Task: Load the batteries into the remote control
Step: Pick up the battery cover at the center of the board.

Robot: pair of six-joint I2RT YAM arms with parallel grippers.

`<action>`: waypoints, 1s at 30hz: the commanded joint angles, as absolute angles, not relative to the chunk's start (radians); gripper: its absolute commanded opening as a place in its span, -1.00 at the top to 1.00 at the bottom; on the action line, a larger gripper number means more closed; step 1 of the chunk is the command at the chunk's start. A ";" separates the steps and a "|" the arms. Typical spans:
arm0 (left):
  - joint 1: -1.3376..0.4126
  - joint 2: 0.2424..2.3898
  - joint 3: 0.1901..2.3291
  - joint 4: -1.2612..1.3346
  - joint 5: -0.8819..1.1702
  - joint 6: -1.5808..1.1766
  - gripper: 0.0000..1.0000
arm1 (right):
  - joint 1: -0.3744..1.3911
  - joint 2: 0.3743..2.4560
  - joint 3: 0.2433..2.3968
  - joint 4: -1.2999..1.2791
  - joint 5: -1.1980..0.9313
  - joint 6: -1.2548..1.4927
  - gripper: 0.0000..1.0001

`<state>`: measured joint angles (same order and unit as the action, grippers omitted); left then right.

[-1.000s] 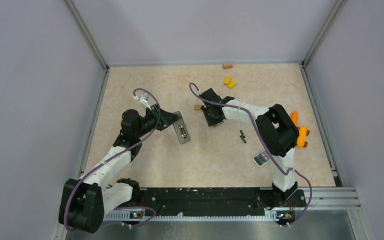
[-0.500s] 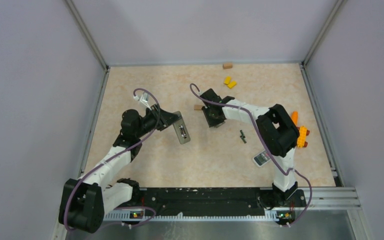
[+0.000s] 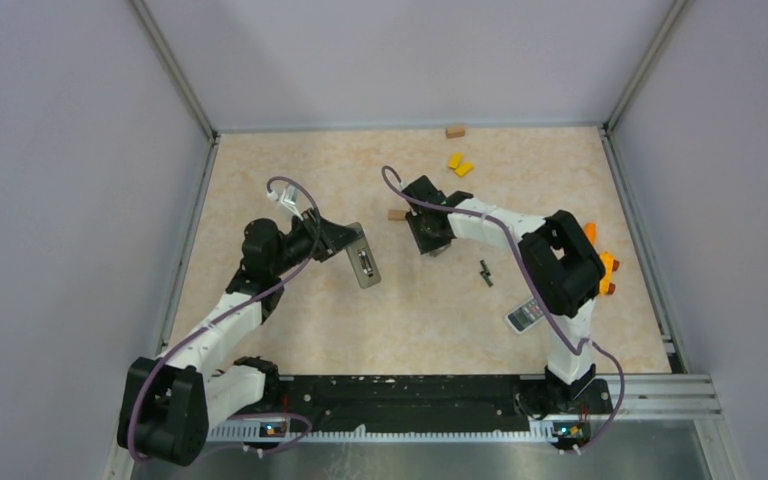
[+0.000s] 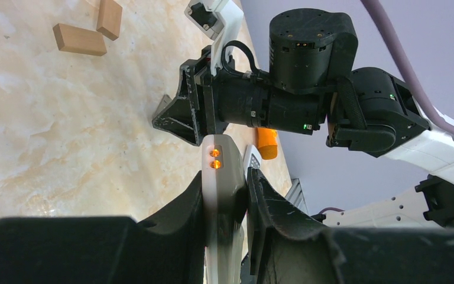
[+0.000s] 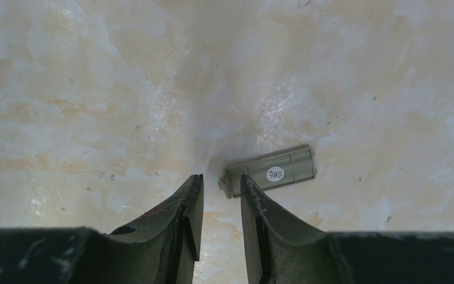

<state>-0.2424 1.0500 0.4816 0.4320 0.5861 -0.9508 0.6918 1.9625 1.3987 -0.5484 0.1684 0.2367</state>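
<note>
Remote [image 3: 371, 279], battery [image 3: 365, 263] in bay, in left jaws

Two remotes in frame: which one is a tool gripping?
The plain grey slab remote, clamped in the left tool, dark battery in its back. The pale buttoned remote lies loose on the table beside the right arm.

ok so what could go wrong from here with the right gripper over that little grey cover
1. The grey cover lies flat on the table, just past the right gripper, whose fingers stand only narrowly apart. Closing there may nudge it away rather than grip it.
2. The left gripper clamps the remote by one end only, so a push could tilt it.
3. A loose battery lies near the right arm and might get knocked.
</note>
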 commanded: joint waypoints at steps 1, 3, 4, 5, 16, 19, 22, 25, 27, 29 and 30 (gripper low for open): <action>-0.235 1.046 0.506 0.469 0.594 -0.954 0.75 | 0.698 1.915 1.393 -0.554 0.179 0.231 0.43; -0.235 1.046 0.506 0.470 0.593 -0.954 0.75 | 0.698 1.919 1.391 -0.556 0.176 0.233 0.50; -0.235 1.046 0.505 0.470 0.593 -0.954 0.75 | 0.698 1.921 1.389 -0.555 0.175 0.234 0.51; -0.235 1.046 0.505 0.471 0.592 -0.954 0.75 | 0.698 1.924 1.388 -0.555 0.175 0.236 0.52; -0.235 1.041 0.503 0.471 0.594 -0.956 0.75 | 0.698 1.955 1.385 -0.544 0.154 0.241 0.76; -0.235 1.036 0.504 0.469 0.592 -0.957 0.75 | 0.698 1.960 1.384 -0.536 0.152 0.244 0.78; -0.235 1.034 0.506 0.469 0.594 -0.957 0.75 | 0.698 1.971 1.390 -0.537 0.149 0.244 0.77; -0.234 1.031 0.506 0.467 0.594 -0.957 0.75 | 0.698 1.981 1.395 -0.543 0.148 0.244 0.73; -0.233 1.028 0.506 0.466 0.593 -0.957 0.75 | 0.698 1.983 1.394 -0.544 0.147 0.246 0.71; -0.233 1.027 0.506 0.465 0.592 -0.957 0.75 | 0.698 1.983 1.395 -0.545 0.146 0.248 0.76; -0.233 1.026 0.506 0.465 0.591 -0.957 0.75 | 0.698 1.982 1.394 -0.542 0.145 0.250 0.81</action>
